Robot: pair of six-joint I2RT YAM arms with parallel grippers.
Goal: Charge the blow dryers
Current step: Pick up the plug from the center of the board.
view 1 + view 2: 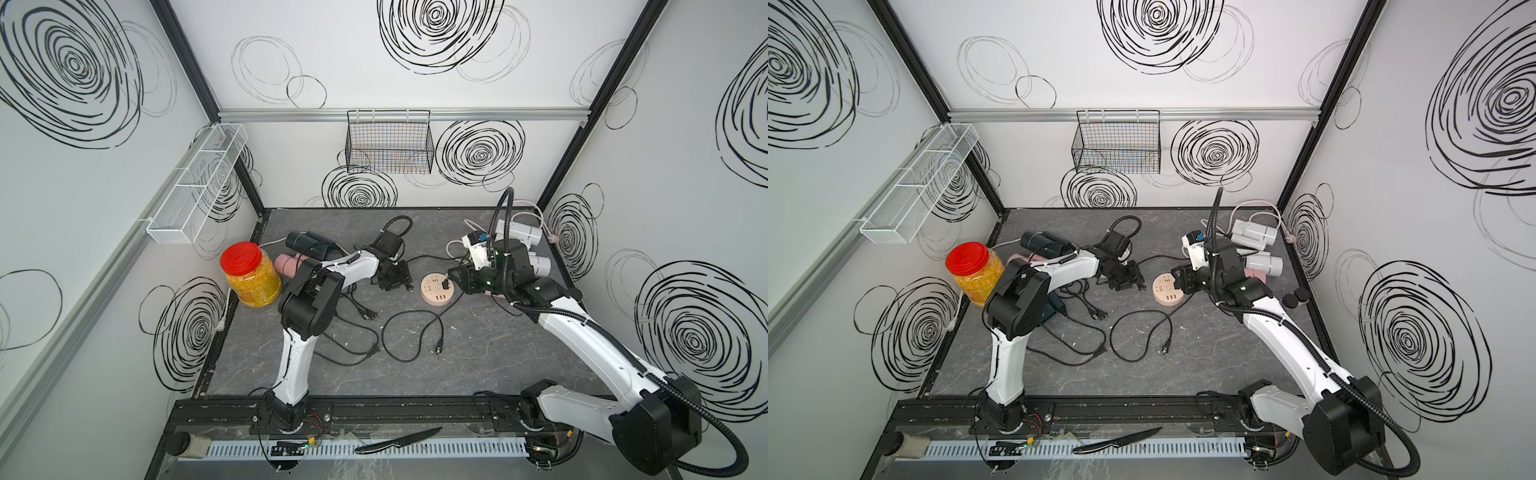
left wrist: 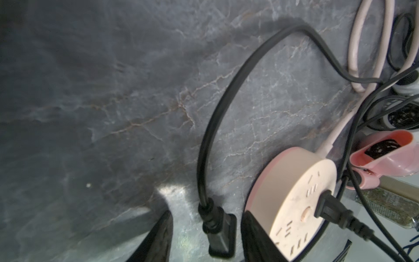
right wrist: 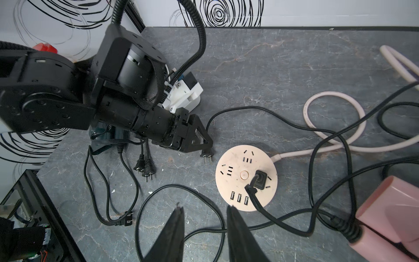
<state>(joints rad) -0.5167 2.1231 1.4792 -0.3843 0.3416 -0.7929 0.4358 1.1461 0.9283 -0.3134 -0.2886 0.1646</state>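
Your left gripper (image 2: 205, 217) sits low on the table (image 3: 272, 68), jaws spread to either side of a black plug (image 2: 218, 236) that lies flat just beside the round hub (image 3: 235, 167). A gap shows on one side of the plug, so nothing is pinched yet. Your right gripper (image 3: 205, 207) hangs over the hub's edge, jaws apart and empty. The dark blow dryers (image 1: 300, 242) and a pink blow dryer (image 1: 286, 264) lie far left by the red-lidded jar (image 1: 249, 274). The white blow dryers (image 1: 524, 232) lie far right, and a second pink blow dryer (image 3: 390, 215) is close under your right arm. One seated plug (image 3: 260, 179) is in the hub. Judging by the loose plugs (image 3: 145, 169), most of the job remains. Watch these risks. If you close off-centre, the plug may twist in the pinch and its prongs will meet the slots askew. The hub looks light and unfixed, so a push on it may slide it; steady it with the right gripper. The cords cross in a tangle, so lifting one may drag a dryer or tug the seated plug loose. Both grippers crowd the hub, so mind a knock.
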